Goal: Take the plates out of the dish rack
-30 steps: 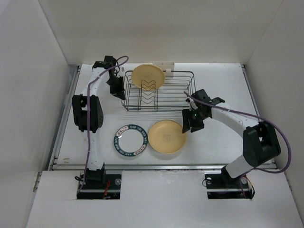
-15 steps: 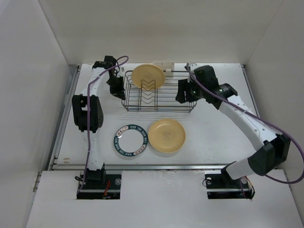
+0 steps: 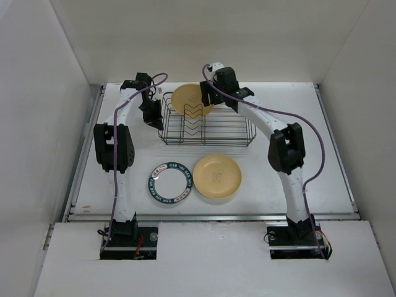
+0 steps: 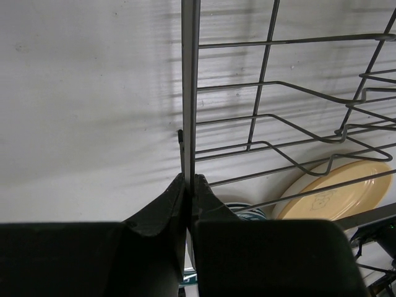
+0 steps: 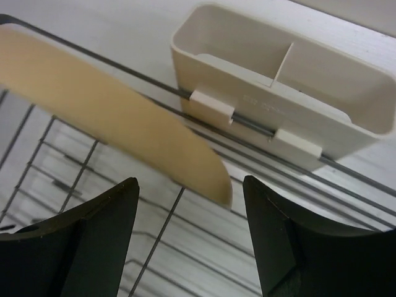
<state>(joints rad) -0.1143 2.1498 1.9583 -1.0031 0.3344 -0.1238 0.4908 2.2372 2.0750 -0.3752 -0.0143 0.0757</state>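
Observation:
The dark wire dish rack stands at the back middle of the table. One yellow-orange plate stands upright at its far end. My left gripper is shut on the rack's left rim wire, fingertips pinched around it. My right gripper is open at the upright plate's right edge; in the right wrist view the plate's edge lies just beyond the gap between my fingers. A teal-rimmed plate and a cream plate lie flat in front of the rack. The white dark-ringed plate is the teal-rimmed one.
The white plastic holder is clipped to the rack's far rim, just right of the upright plate and close to my right gripper. White walls enclose the table on three sides. The two flat plates also show through the rack wires in the left wrist view.
My right arm has swung from beside the cream plate on the table up and back over the rack to the upright plate. The left arm has not moved.

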